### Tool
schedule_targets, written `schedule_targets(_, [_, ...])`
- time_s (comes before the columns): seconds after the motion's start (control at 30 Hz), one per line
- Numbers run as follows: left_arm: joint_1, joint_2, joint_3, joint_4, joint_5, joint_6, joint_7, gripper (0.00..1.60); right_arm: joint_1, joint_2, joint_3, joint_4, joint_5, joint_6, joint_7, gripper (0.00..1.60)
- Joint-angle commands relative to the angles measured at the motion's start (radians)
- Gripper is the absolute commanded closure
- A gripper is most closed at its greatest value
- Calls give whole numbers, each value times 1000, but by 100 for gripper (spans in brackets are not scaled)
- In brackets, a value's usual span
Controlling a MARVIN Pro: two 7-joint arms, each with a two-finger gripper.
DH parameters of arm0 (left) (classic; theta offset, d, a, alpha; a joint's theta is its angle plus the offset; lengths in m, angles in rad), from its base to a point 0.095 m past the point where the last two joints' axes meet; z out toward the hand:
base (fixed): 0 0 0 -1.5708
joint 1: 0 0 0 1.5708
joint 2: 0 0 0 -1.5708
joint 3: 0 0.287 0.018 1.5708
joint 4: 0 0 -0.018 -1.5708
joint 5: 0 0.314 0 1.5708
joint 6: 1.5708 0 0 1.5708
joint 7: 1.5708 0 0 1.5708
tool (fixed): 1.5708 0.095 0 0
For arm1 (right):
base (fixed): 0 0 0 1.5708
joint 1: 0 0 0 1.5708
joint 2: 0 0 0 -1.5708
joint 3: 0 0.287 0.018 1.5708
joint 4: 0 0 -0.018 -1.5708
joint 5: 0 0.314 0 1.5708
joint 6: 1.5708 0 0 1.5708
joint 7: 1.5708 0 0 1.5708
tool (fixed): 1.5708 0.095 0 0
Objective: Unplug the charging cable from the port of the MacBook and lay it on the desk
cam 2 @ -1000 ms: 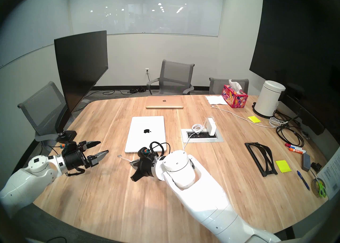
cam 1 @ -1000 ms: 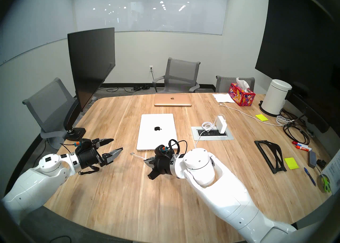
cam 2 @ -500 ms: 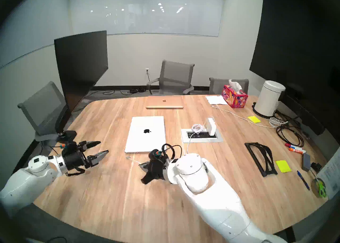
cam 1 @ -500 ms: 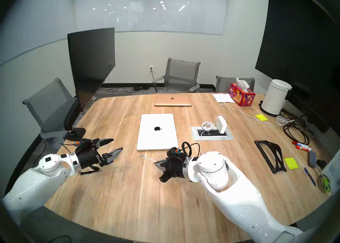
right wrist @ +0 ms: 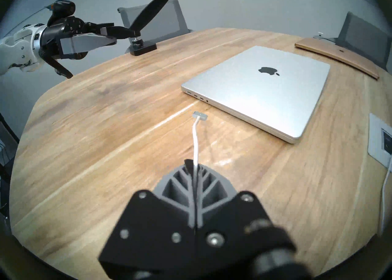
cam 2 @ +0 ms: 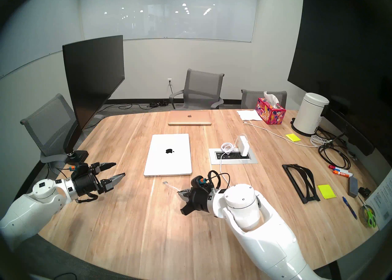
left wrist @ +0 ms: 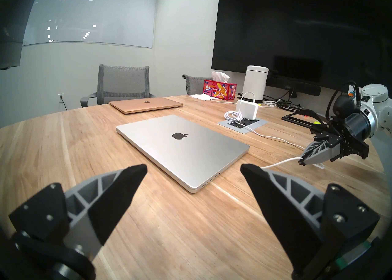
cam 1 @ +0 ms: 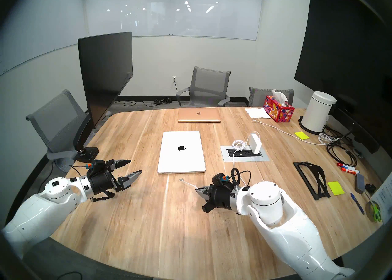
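The silver MacBook lies closed on the wood desk; its near-edge ports are empty. My right gripper is shut on the charging cable, a little behind its flat silver connector, which hangs free just above the desk in front of the MacBook. The cord runs back to the white power brick in the outlet panel. My left gripper is open and empty, left of the laptop, apart from it.
A gold laptop lies at the far edge. A monitor on an arm stands far left. A black stand, markers, sticky notes, tissue box, white canister and coiled cables crowd the right side.
My right gripper has moved right along the desk's near side with the cable, carrying the connector from the MacBook's left corner to in front of its middle. The left arm has not moved.
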Motion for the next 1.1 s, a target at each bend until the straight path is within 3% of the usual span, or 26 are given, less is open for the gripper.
schedule_targets(0.0, [-3,1,-8,-7,-2,-5,2,0,-71,30,67,-47,37,-32,6,160])
schedule_targets(0.47, [-3,1,-8,-7,-2,-5,2,0,-179,115,183,-45,121,-122,139,160])
schedule_targets(0.77, [-3,1,-8,-8,-3,-6,3,0,-183,155,191,-15,105,-187,206,160])
schedule_targets(1.0, [-3,1,-8,-8,-3,-6,3,0,-175,153,191,3,113,-190,233,160])
schedule_targets(1.03, [-3,1,-8,-8,-3,-6,3,0,-174,153,191,5,113,-191,235,155])
schedule_targets(1.07, [-3,1,-8,-8,-3,-6,3,0,-173,153,191,7,113,-192,239,137])
